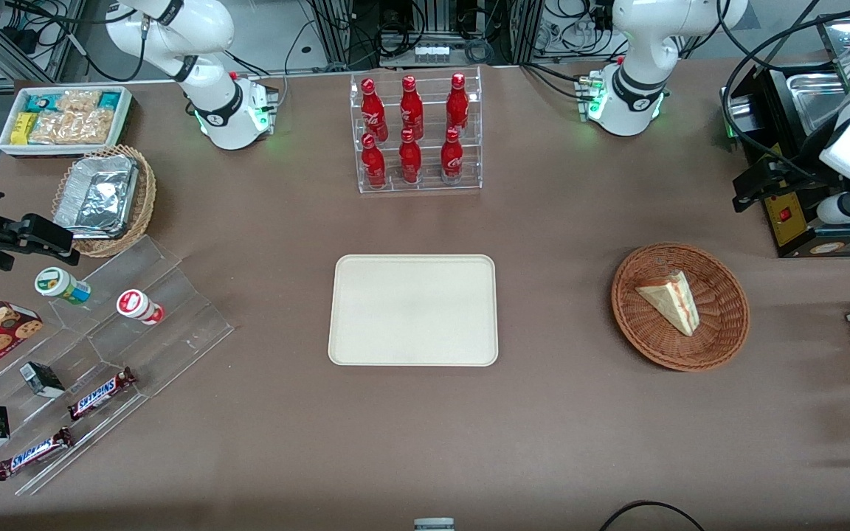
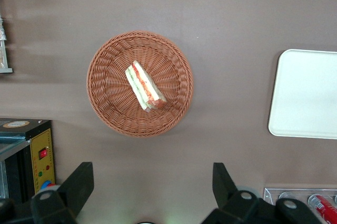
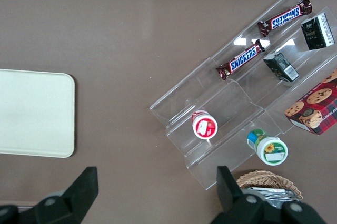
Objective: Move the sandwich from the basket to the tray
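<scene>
The brown surface (image 1: 425,442) spreads nearest, bare cream tray (image 1: 413,310) at its middle. Toward the working arm's end sits the basket (image 1: 720,284), the sandwich (image 1: 670,301) lying in it. The approach step is at hand, nothing gripped; next, I reckon, a descent over the wedge. The arm is raised, its tool (image 2: 152,182) above the surface, 2 fingers (image 2: 79,184) spread wide.

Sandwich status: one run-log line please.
sandwich: in basket | tray: bare | gripper: open, above table, clear of basket
</scene>
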Controlling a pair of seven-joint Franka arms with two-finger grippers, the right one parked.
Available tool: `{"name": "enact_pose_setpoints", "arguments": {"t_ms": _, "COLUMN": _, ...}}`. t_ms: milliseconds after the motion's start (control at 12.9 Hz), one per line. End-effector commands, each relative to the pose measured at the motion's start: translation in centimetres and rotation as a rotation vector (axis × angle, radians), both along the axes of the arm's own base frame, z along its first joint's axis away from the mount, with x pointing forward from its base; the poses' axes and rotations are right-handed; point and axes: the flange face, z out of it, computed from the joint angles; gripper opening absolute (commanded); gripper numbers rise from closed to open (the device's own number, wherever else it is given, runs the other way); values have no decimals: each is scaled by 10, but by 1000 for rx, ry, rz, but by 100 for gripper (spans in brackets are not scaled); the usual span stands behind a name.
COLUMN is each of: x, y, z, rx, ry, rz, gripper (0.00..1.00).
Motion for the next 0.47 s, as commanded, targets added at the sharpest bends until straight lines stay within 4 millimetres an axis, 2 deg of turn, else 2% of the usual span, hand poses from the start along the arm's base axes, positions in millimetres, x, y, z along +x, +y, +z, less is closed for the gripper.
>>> {"name": "enact_pose_setpoints", "arguments": {"t_ms": 0, "x": -7, "y": -1, "z": 9, "rx": 16, "ry": 8, "rz": 5, "gripper": 100}}
{"name": "enact_pose_setpoints", "arguments": {"t_ms": 388, "x": -3, "y": -1, "z": 2, "rx": 18, "ry": 19, "rz": -6, "gripper": 100}}
